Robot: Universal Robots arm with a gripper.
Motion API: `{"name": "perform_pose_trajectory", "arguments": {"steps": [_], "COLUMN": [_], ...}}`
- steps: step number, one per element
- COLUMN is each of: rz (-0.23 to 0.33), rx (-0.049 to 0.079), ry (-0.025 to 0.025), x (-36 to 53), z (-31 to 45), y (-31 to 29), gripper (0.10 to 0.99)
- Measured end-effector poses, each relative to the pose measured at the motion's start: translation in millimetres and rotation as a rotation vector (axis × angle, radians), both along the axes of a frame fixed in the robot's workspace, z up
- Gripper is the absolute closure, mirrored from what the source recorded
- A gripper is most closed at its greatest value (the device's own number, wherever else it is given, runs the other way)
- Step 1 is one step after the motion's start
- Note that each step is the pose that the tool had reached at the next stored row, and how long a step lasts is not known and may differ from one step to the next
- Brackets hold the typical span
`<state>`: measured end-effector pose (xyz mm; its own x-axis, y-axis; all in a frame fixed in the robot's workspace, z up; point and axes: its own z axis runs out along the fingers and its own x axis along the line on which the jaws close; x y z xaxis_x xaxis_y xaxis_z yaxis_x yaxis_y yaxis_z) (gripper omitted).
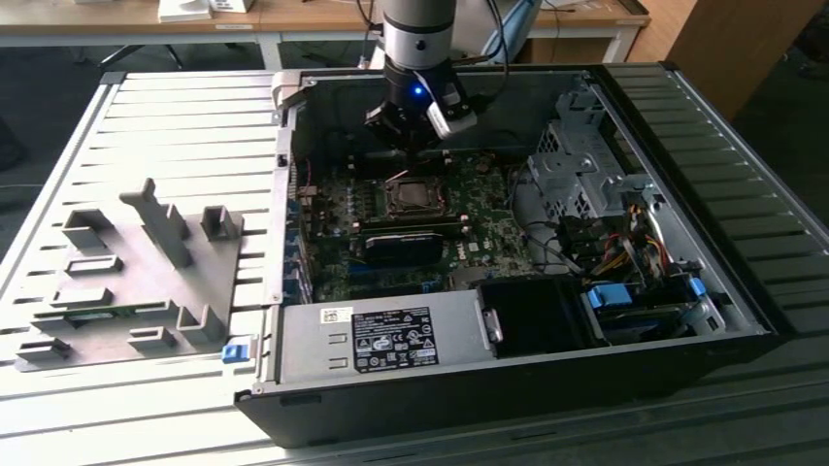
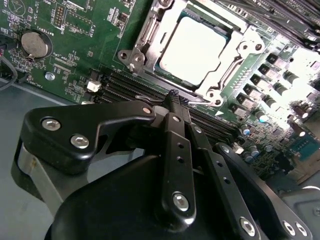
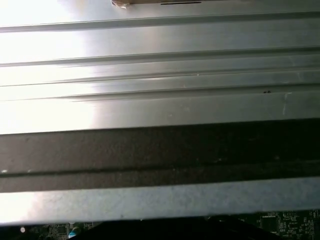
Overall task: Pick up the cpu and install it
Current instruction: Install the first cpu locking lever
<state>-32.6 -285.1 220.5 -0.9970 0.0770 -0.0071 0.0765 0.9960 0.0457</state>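
Ribbed metal planks made up the desk [image 1: 169, 126], and on it an open computer case [image 1: 725, 291] lay on its side with the motherboard [image 1: 388, 262] facing up. A grey moulded fixture [image 1: 143, 272] with upright blocks sat on the desk toward the exterior view's left, close beside the case.

The cpu [image 2: 192, 50] already lay inside the socket frame [image 2: 150, 30] in the second wrist view, its pale metal top flat and square to the frame, with the retention plate around it. In the exterior view the same socket [image 1: 412, 197] sat near the middle of the board, just below the arm.

The pincer [image 2: 172, 95] hung above the memory slots [image 2: 125, 87] beside the socket. Its fingers were pressed together with nothing between them, and their tip pointed toward the socket edge without visibly touching it.

Judged from this, the seating looked done or nearly done. Doing the step well would have meant keeping the chip level in the frame, pressing nowhere on its corners, and working the wire lever without dragging across the plate.

Room was tight. The case wall [image 1: 291, 126] rose close behind the arm in the exterior view, the drive cage [image 1: 583, 165] stood to its right, and cables [image 1: 609, 243] crowded the exterior view's right. Straight up looked the clearest way. In the first wrist view a bright metal panel [image 3: 160, 75] and a dark edge lay close in front of the lens.
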Motion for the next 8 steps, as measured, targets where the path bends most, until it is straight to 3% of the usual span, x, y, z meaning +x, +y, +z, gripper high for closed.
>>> {"name": "perform_pose_trajectory", "arguments": {"steps": [8], "rz": [0.000], "rx": [0.003], "ry": [-0.0001], "x": [3.4], "z": [-2.1], "y": [0.3], "gripper": [0.980]}}
